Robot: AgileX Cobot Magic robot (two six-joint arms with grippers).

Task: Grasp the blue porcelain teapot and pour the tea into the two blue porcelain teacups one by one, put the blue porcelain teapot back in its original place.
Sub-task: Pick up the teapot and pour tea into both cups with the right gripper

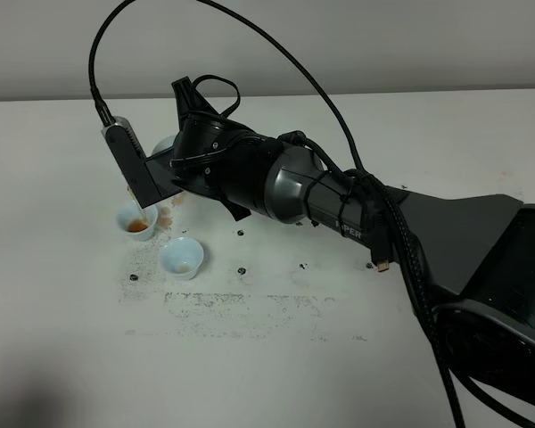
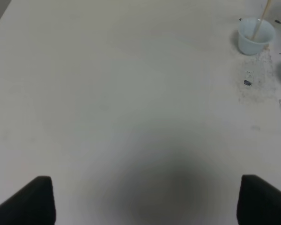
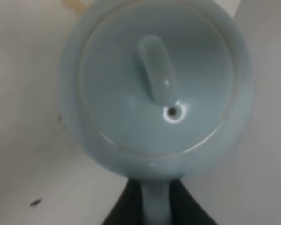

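The blue porcelain teapot (image 3: 154, 84) fills the right wrist view, lid and knob facing the camera. Its handle (image 3: 155, 199) sits between the dark fingers of my right gripper (image 3: 157, 206), which is shut on it. In the high view my right arm reaches across to the left and hides nearly all of the teapot (image 1: 163, 144); only a pale sliver shows. One teacup (image 1: 136, 221) just below it holds brown tea, and a thin tan stream falls into this teacup (image 2: 255, 35). The other teacup (image 1: 181, 258) stands beside it, nearer the front. My left gripper (image 2: 150, 201) is open over bare table.
A brown tea stain (image 1: 166, 214) marks the table beside the filled cup. Black specks and smudges (image 1: 241, 308) are scattered in front of the cups. A thick black cable (image 1: 98, 53) arches over the back of the table above the right arm (image 1: 357, 209).
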